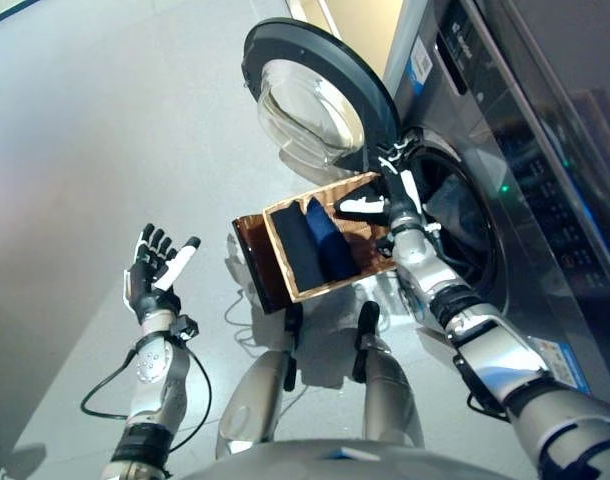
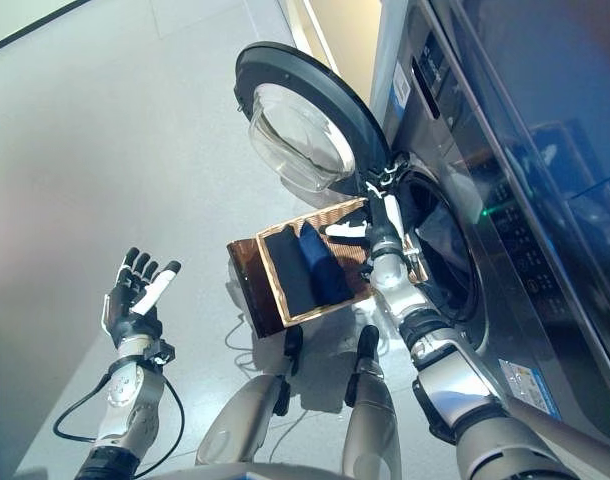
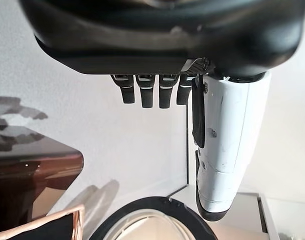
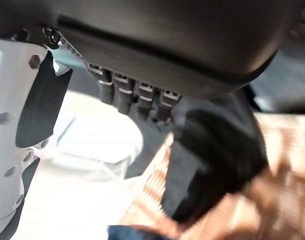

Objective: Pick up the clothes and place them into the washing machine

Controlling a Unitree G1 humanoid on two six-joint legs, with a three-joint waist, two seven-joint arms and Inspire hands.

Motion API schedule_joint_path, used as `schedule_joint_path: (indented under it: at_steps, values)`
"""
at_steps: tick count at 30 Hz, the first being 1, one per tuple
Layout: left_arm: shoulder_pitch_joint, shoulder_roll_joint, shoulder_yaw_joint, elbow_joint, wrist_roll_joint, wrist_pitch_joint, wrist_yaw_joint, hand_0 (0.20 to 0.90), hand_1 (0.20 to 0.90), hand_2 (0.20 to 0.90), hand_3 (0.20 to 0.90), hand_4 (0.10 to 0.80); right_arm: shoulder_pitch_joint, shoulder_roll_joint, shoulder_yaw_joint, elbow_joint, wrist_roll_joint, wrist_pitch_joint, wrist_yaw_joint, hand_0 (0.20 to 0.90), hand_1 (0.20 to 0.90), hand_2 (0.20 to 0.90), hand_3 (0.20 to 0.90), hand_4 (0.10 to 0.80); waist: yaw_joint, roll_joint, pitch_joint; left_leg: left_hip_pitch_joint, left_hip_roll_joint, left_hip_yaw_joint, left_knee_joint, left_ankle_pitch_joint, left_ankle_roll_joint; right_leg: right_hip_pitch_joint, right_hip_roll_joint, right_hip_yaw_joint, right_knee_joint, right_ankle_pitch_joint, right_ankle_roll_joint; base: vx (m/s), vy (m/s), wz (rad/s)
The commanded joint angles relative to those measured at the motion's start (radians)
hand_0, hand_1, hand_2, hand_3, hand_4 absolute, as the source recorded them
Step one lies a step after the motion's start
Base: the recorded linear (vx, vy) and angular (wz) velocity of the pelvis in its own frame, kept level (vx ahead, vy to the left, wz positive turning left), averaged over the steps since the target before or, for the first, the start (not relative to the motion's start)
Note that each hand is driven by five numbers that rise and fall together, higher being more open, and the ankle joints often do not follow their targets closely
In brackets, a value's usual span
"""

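A shallow wicker basket [image 1: 330, 290] rests on a low dark brown box [image 1: 253, 262] beside the washing machine [image 1: 545, 200]. A black garment [image 1: 297, 245] and a dark blue one [image 1: 331, 245] lie folded side by side in it. My right hand [image 1: 387, 203] hovers over the basket's far end, beside the drum opening [image 1: 465, 235], with fingers straight. In the right wrist view a black cloth [image 4: 212, 160] lies on the wicker [image 4: 272, 200] just past my fingers [image 4: 142, 97], apart from them. My left hand [image 1: 153, 268] is open and empty, raised over the floor at the left.
The round machine door [image 1: 315, 100] stands swung open, above and left of the basket. It also shows in the left wrist view [image 3: 147, 220], beyond the box [image 3: 27, 175]. Grey floor [image 1: 105, 130] stretches to the left.
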Motion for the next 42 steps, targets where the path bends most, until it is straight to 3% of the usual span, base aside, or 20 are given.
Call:
schedule_joint_path:
  at_steps: [1, 3, 11, 19, 20, 26, 36, 42]
  values:
    - [-0.052, 0.086, 0.085, -0.091, 0.083, -0.100, 0.025, 0.900, 0.900, 0.900, 0.900, 0.800, -0.141, -0.089, 0.065, -0.074, -0.277, -0.003, -0.036, 0.900, 0.900, 0.900, 0.900, 0.800, 0.024, -0.031, 0.032, -0.059, -0.010, 0.006, 0.051, -0.033, -0.048, 0.107, -0.014, -0.008, -0.074, -0.029, 0.023, 0.009, -0.016, 0.11]
    - [-0.067, 0.096, 0.089, -0.108, 0.131, -0.110, 0.035, 0.900, 0.900, 0.900, 0.900, 0.800, -0.148, -0.145, 0.130, -0.073, -0.475, 0.020, -0.048, 0.900, 0.900, 0.900, 0.900, 0.800, 0.027, -0.029, 0.046, -0.076, -0.010, 0.002, 0.061, -0.035, -0.048, 0.093, -0.015, -0.011, -0.061, -0.038, 0.023, 0.009, -0.030, 0.09]
    - [-0.141, 0.133, 0.062, -0.202, 0.233, -0.133, 0.103, 0.900, 0.900, 0.900, 0.900, 0.800, -0.286, -0.176, 0.281, 0.128, -0.786, 0.103, -0.103, 0.900, 0.900, 0.900, 0.900, 0.800, 0.052, -0.025, 0.106, -0.167, -0.018, -0.013, 0.121, -0.053, -0.049, 0.011, -0.014, -0.032, 0.004, -0.064, 0.022, -0.013, -0.031, 0.09]
    - [-0.167, 0.132, 0.056, -0.247, 0.251, -0.136, 0.139, 0.900, 0.900, 0.900, 0.900, 0.800, -0.376, -0.166, 0.341, 0.200, -0.817, 0.114, -0.100, 0.900, 0.900, 0.900, 0.900, 0.800, 0.054, -0.029, 0.140, -0.283, -0.027, -0.017, 0.229, -0.091, -0.048, -0.101, -0.011, -0.040, 0.111, -0.103, 0.013, -0.010, -0.022, 0.08]
    - [-0.166, 0.133, 0.058, -0.243, 0.255, -0.135, 0.148, 0.900, 0.900, 0.900, 0.900, 0.800, -0.383, -0.171, 0.341, 0.205, -0.812, 0.117, -0.103, 0.900, 0.900, 0.900, 0.900, 0.800, 0.055, -0.029, 0.139, -0.284, -0.028, -0.026, 0.244, -0.128, -0.052, -0.107, -0.007, -0.033, 0.139, -0.139, 0.017, 0.084, -0.034, 0.21]
    - [-0.156, 0.137, 0.074, -0.265, 0.262, -0.140, 0.167, 0.900, 0.900, 0.900, 0.900, 0.800, -0.425, -0.189, 0.356, 0.268, -0.818, 0.133, -0.112, 0.900, 0.900, 0.900, 0.900, 0.800, 0.064, -0.012, 0.153, -0.349, -0.036, -0.036, 0.276, -0.134, -0.055, -0.174, -0.016, -0.041, 0.191, -0.156, 0.017, -0.003, -0.019, 0.09]
    - [-0.168, 0.131, 0.061, -0.273, 0.261, -0.146, 0.172, 0.900, 0.900, 0.900, 0.900, 0.800, -0.421, -0.201, 0.361, 0.380, -0.844, 0.162, -0.116, 0.900, 0.900, 0.900, 0.900, 0.800, 0.079, 0.029, 0.163, -0.389, -0.054, -0.045, 0.283, -0.122, -0.055, -0.231, -0.030, -0.043, 0.248, -0.177, 0.012, -0.006, 0.001, 0.09]
    - [-0.176, 0.121, 0.068, -0.281, 0.256, -0.154, 0.164, 0.900, 0.900, 0.900, 0.900, 0.800, -0.372, -0.233, 0.361, 0.479, -0.928, 0.211, -0.096, 0.900, 0.900, 0.900, 0.900, 0.800, 0.099, 0.078, 0.149, -0.411, -0.070, -0.053, 0.257, -0.100, -0.058, -0.269, -0.048, -0.037, 0.274, -0.187, 0.013, -0.008, 0.006, 0.09]
